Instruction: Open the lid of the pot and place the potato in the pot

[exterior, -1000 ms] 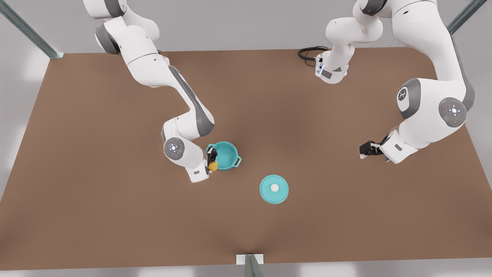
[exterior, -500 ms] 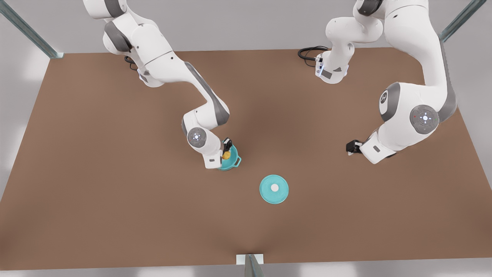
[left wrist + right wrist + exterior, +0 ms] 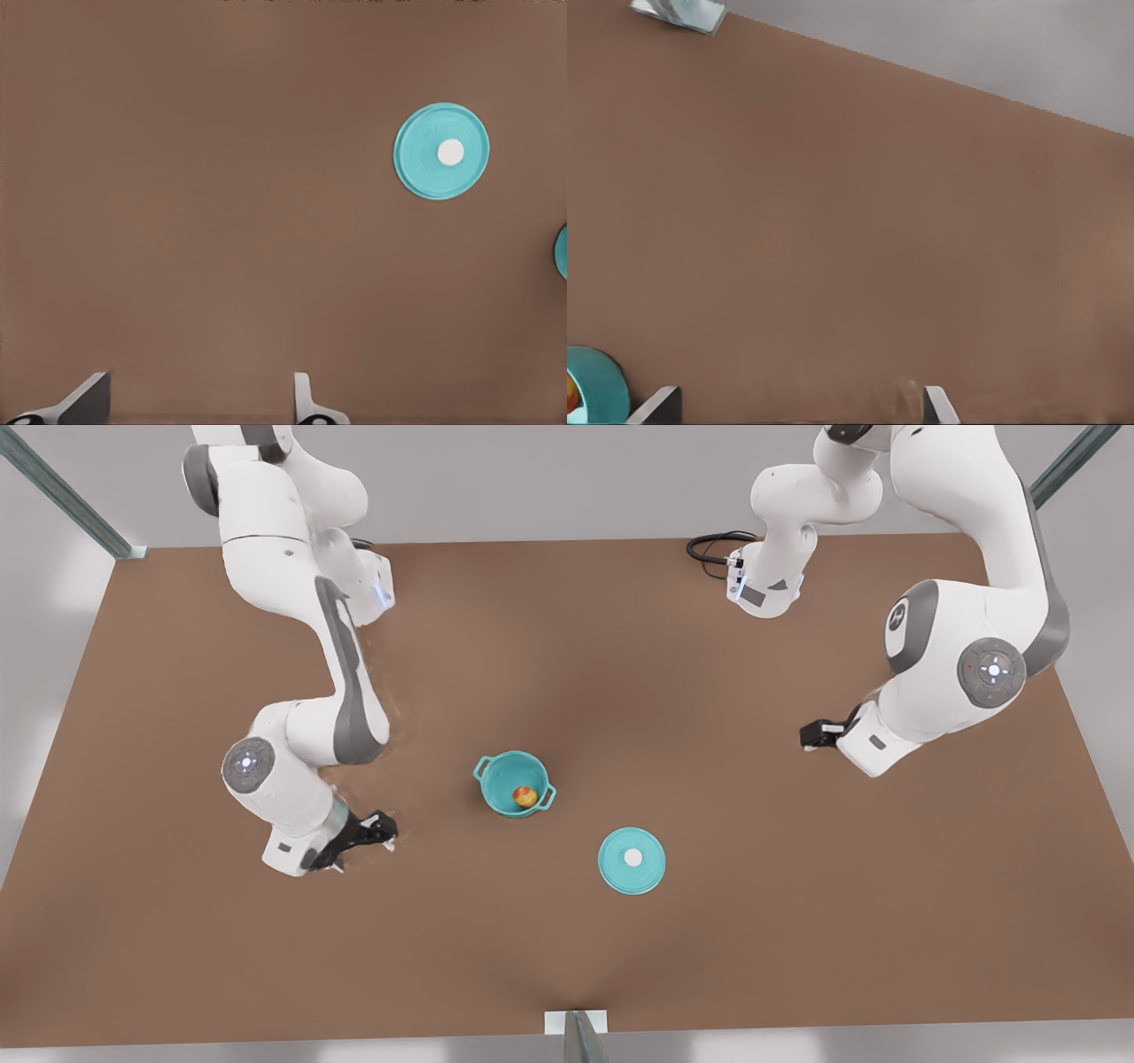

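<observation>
Right tool (image 3: 376, 837): hovering low over the counter (image 3: 753, 921) at the front view's left, its fingers standing spread and gripping nothing; the right wrist view is showing the same tool (image 3: 799, 398) with bare brown counter between its two tips.

Left tool (image 3: 811, 735): waiting above the counter at the front view's right, well apart from every task thing; in the left wrist view the tool (image 3: 199, 390) is showing its fingers parted and empty.

Pot (image 3: 515, 783): standing upright and uncovered near the counter's middle, between the two tools but nearer the right one, with its loop handles sticking out on opposite sides.

Potato (image 3: 524, 796): lying inside the pot, on its teal bottom, toward the side facing the lid.

Pot lid (image 3: 632, 860): lying flat on the counter with its white knob up, near the pot but not touching it.

Front view versus wrist views: the front view is giving the whole pot with the potato in it; the right wrist view is catching a slice of the pot (image 3: 598, 385) and an orange sliver of the potato (image 3: 570, 394) just beside one fingertip, plus a metal bracket (image 3: 678, 13) at the counter's edge. The left wrist view is showing the full lid (image 3: 440, 150) and a thin teal arc of the pot (image 3: 562, 252).
</observation>
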